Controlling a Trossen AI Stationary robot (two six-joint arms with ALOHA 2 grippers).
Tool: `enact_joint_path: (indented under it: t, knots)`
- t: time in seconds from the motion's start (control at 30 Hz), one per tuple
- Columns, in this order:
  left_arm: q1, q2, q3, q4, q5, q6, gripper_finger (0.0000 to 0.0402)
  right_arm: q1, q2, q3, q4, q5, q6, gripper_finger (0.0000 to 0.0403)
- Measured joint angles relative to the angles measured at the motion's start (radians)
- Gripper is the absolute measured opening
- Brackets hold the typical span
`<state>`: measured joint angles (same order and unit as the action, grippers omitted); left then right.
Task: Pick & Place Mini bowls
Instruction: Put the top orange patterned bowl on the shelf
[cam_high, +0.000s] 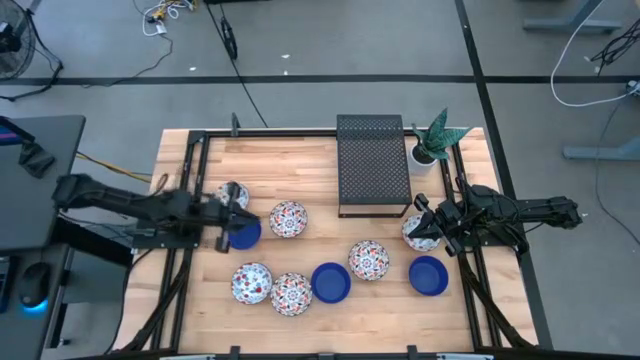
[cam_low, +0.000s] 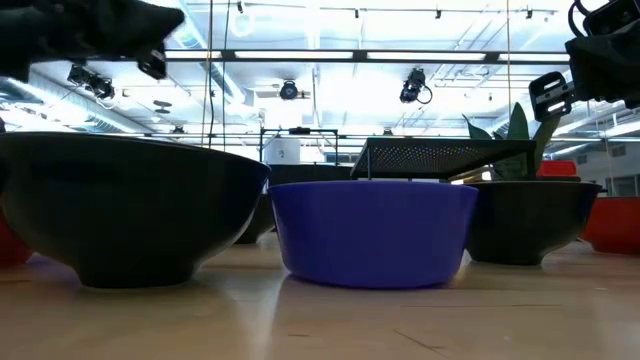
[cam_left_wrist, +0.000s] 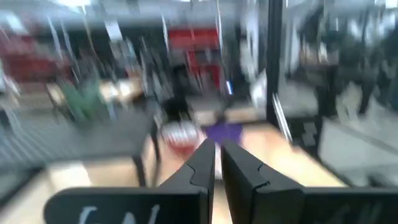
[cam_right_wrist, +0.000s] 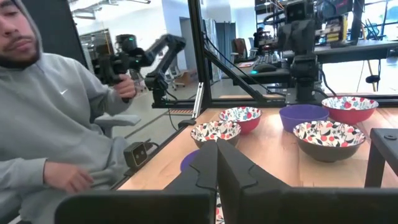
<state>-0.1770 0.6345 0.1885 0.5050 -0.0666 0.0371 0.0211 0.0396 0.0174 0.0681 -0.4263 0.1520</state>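
Several mini bowls stand on the wooden table. In the high view the blue ones (cam_high: 331, 283) (cam_high: 428, 276) (cam_high: 243, 235) sit among the floral ones (cam_high: 288, 219) (cam_high: 368, 260) (cam_high: 251, 283). My left gripper (cam_high: 226, 208) is above the table's left part, between a floral bowl (cam_high: 232, 192) and the blue bowl beside it. Its fingers (cam_left_wrist: 217, 155) are shut on nothing, and its wrist view is blurred. My right gripper (cam_high: 424, 214) is over a floral bowl (cam_high: 418, 236) at the right side. It is also shut and empty (cam_right_wrist: 216, 154) and points level toward the table's left.
A black perforated box (cam_high: 374, 165) stands at the far middle of the table, with a small potted plant (cam_high: 435, 140) to its right. Dark frame rails (cam_high: 190, 180) (cam_high: 468, 200) run along both sides. A person in a grey hoodie (cam_right_wrist: 56, 118) sits beyond the table's near side.
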Motion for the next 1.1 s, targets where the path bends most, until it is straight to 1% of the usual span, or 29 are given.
enact_joint_path:
  t: [0.1,0.2,0.27,0.37,0.47,0.6,0.7,0.77,0.9,1.0,1.1]
  knots:
    - [-0.028,0.145,0.110,-0.119,-0.008,-0.025,0.0033,0.000,0.000,0.000,0.000,0.000,0.000,0.0005]
    - [-0.050,0.271,0.223,-0.259,-0.031,-0.042,0.0045,0.000,0.000,0.000,0.000,0.000,0.000,0.0005]
    - [-0.059,0.348,0.293,-0.361,-0.035,-0.048,0.0062,0.000,0.000,0.000,0.000,0.000,0.000,0.0005]
    - [-0.064,0.452,0.395,-0.513,-0.038,-0.078,0.0098,0.000,0.000,0.000,0.000,0.000,0.000,0.0005]
    - [-0.064,0.549,0.458,-0.629,-0.038,-0.104,0.0135,0.000,0.000,0.000,0.000,0.000,0.000,0.0005]
    - [-0.064,0.658,0.491,-0.649,-0.058,-0.098,0.0171,0.000,0.000,0.000,0.000,0.000,0.000,0.0005]
    - [-0.062,0.725,0.492,-0.656,-0.117,-0.097,0.0182,0.000,0.000,0.000,0.000,0.000,0.000,0.0005]
    - [-0.062,0.757,0.492,-0.659,-0.169,-0.104,0.0182,0.000,0.000,0.000,0.000,0.000,0.000,0.0005]
    - [-0.061,0.800,0.492,-0.645,-0.228,-0.127,0.0173,0.000,0.000,0.000,0.000,0.000,0.000,0.0005]
    - [-0.060,0.817,0.493,-0.641,-0.252,-0.158,0.0164,0.000,0.000,0.000,0.000,0.000,0.000,0.0005]
    - [-0.060,0.833,0.493,-0.638,-0.255,-0.170,0.0150,0.000,0.000,0.000,0.000,0.000,0.000,0.0005]
